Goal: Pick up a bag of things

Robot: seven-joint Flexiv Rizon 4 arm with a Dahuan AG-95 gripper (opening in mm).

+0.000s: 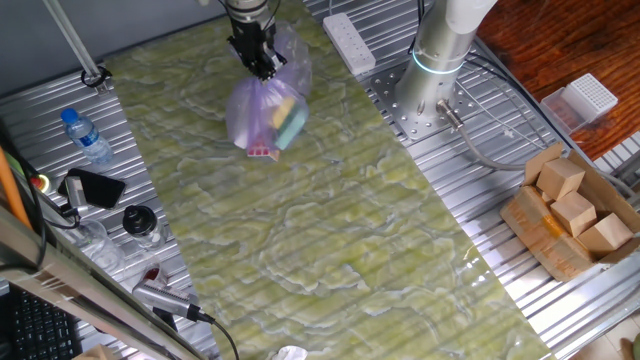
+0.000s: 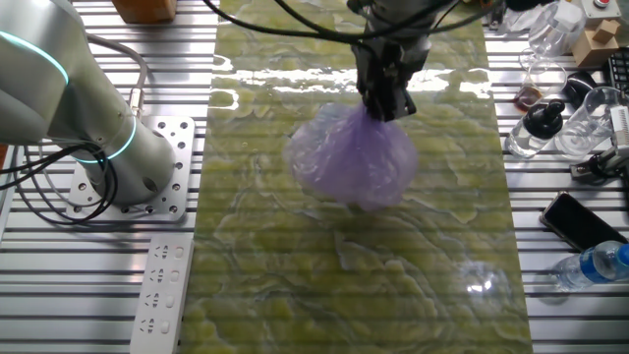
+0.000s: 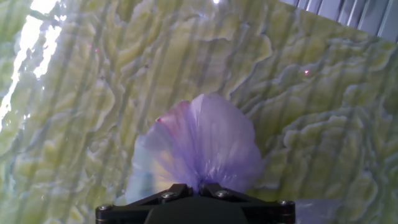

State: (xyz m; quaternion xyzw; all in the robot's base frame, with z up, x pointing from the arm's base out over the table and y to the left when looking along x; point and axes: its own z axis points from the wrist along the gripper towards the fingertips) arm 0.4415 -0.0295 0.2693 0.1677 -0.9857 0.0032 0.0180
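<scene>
A table (image 1: pixel 330 250) covered by a green and cream marbled sheet over ribbed metal slats is seen from two sides and from a camera on the hand. The silver base of the robot arm (image 2: pixel 69 118), ringed with a teal light, is bolted to the slats at one edge of the sheet. A brown cardboard box (image 1: pixel 570 215) holding wooden blocks is set well apart at the same edge, far from a white power strip (image 1: pixel 349 42) lying beside the arm's base. Over the far part of the sheet, the bag of things (image 1: pixel 266 112), a crinkly, translucent pale-purple plastic bag, is held by its gathered neck and hangs below the hand (image 1: pixel 262 64). Whether its underside touches the sheet cannot be told. A yellow shape, a teal shape and a bit of red and white are glimpsed through the plastic in one fixed view; from the other side the bag (image 2: pixel 354 157) is shown only as a cloudy purple bulge. The dark fingers of the hand (image 2: pixel 386 106) are closed tightly on the bunched top of the bag. In the hand view the bag (image 3: pixel 202 152) is seen spreading out from between the nearly meeting finger bases. A water bottle (image 1: pixel 85 135), a black phone (image 1: pixel 95 187) and small clear jars are scattered on the slats.
</scene>
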